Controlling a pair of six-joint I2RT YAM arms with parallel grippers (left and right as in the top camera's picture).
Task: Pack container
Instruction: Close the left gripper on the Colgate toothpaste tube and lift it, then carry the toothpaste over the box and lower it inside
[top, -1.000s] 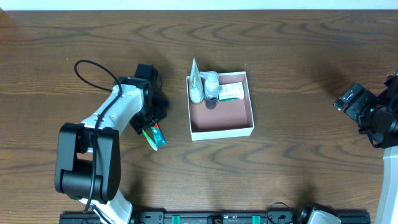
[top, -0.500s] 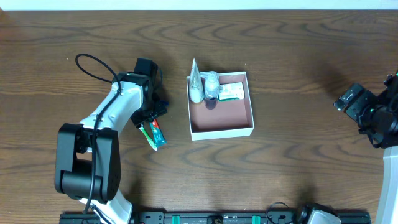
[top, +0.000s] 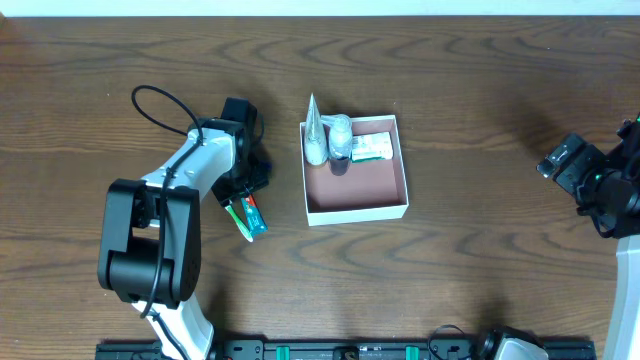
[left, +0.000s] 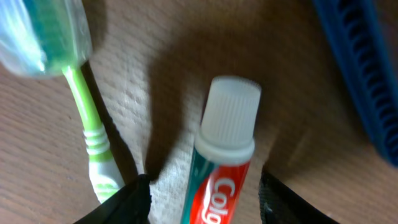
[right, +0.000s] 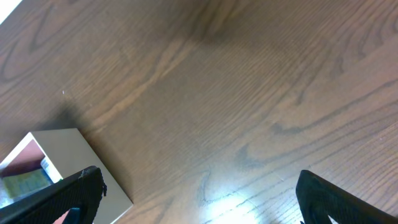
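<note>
shallow square white box (top: 356, 212), reddish-brown inside, sits mid-table between the two arms. Neither touches it.

left gripper (top: 243, 198) is near the box's left side, down at the table over a red-green toothpaste tube with white cap (left: 229, 121). Jaws are released, one finger on either side of the tube, with a sliver of table showing in both gaps. green plastic toothbrush (left: 87, 134) lies beside the tube, outside the jaws.

right gripper (right: 198, 183) is well off to the box's right. Its jaws are spread wide over bare wooden table (right: 249, 93) with nothing between them. Only one box corner shows in its wrist view.

Along the box's far wall: white cone-shaped tube (top: 314, 132), small white bottle (top: 341, 135), green-white carton (top: 372, 148).

Hard to read:
- toothbrush head is blurred under clear wrap
- blue ribbed object (left: 357, 68) is cut off at the left wrist frame edge, can't identify it
- tube lettering is cropped at the bottom
- from overhead, the left fingers are mostly hidden under the wrist
</note>
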